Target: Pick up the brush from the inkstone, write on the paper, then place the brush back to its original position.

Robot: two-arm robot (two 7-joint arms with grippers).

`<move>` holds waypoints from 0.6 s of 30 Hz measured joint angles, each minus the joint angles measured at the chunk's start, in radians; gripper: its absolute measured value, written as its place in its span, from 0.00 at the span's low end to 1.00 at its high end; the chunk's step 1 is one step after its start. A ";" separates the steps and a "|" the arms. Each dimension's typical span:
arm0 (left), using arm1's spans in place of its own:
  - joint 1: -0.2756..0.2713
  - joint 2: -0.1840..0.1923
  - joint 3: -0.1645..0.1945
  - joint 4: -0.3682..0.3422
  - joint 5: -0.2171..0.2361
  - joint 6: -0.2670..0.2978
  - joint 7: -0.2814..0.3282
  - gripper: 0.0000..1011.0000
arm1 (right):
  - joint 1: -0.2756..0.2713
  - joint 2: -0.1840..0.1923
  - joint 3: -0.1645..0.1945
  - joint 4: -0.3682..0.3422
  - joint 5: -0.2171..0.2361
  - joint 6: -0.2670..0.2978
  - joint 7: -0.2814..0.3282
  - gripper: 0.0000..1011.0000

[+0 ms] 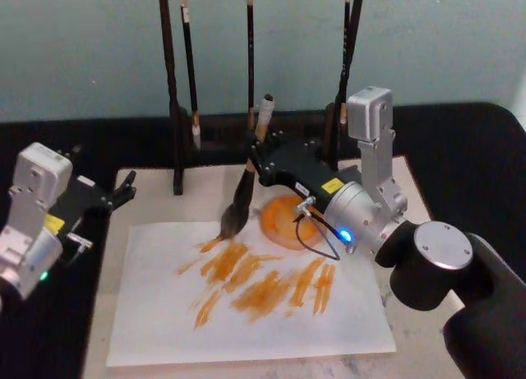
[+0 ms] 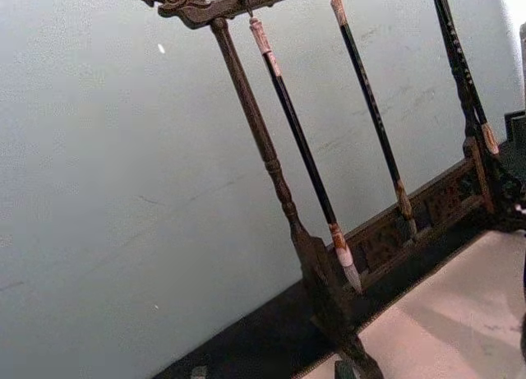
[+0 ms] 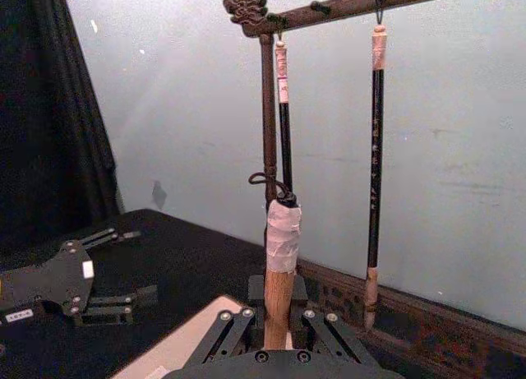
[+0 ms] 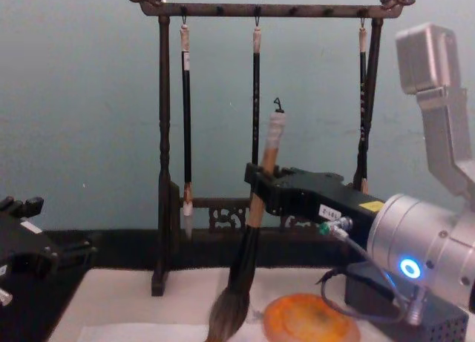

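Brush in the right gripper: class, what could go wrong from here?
The brush, tilted in the right gripper, has its bristles at the upper edge of the paper; a stroke might run onto the mat or ruck the sheet. Its top, near the hanging brushes, might knock them. The left gripper sits aside.

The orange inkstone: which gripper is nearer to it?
Right. The right gripper grips the brush just beside the inkstone; the left gripper sits far off to its left.
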 joint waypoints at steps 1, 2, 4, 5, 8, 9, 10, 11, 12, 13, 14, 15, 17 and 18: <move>0.000 0.000 0.000 0.000 0.000 0.000 0.000 0.99 | -0.001 0.000 0.001 -0.001 -0.001 0.000 0.000 0.17; 0.000 0.000 0.000 0.000 0.000 0.000 0.000 0.99 | -0.002 0.001 0.002 -0.001 -0.002 0.000 -0.001 0.17; 0.000 0.000 0.000 0.000 0.000 0.000 0.000 0.99 | -0.002 0.001 0.004 -0.003 -0.003 0.000 -0.001 0.17; 0.000 0.000 0.000 0.000 0.000 0.000 0.000 0.99 | -0.004 0.002 0.006 -0.005 -0.004 0.000 -0.002 0.17; 0.000 0.000 0.000 0.000 0.000 0.000 0.000 0.99 | -0.006 0.003 0.009 -0.008 -0.006 0.000 -0.003 0.17; 0.000 0.000 0.000 0.000 0.000 0.000 0.000 0.99 | -0.006 0.004 0.010 -0.008 -0.007 0.000 -0.003 0.17; 0.000 0.000 0.000 0.000 0.000 0.000 0.000 0.99 | -0.008 0.005 0.012 -0.010 -0.008 0.000 -0.004 0.17; 0.000 0.000 0.000 0.000 0.000 0.000 0.000 0.99 | -0.008 0.005 0.012 -0.010 -0.008 0.000 -0.004 0.17; 0.000 0.000 0.000 0.000 0.000 0.000 0.000 0.99 | -0.008 0.006 0.013 -0.011 -0.010 0.000 -0.004 0.17; 0.000 0.000 0.000 0.000 0.000 0.000 0.000 0.99 | -0.008 0.006 0.014 -0.011 -0.010 0.000 -0.004 0.17; 0.000 0.000 0.000 0.000 0.000 0.000 0.000 0.99 | -0.009 0.007 0.015 -0.011 -0.011 0.000 -0.004 0.17; 0.000 0.000 0.000 0.000 0.000 0.000 0.000 0.99 | -0.009 0.007 0.016 -0.012 -0.012 0.000 -0.004 0.17; 0.000 0.000 0.000 0.000 0.000 0.000 0.000 0.99 | -0.011 0.009 0.018 -0.016 -0.013 0.000 -0.005 0.17; 0.000 0.000 0.000 0.000 0.000 0.000 0.000 0.99 | -0.012 0.009 0.019 -0.016 -0.014 0.000 -0.005 0.17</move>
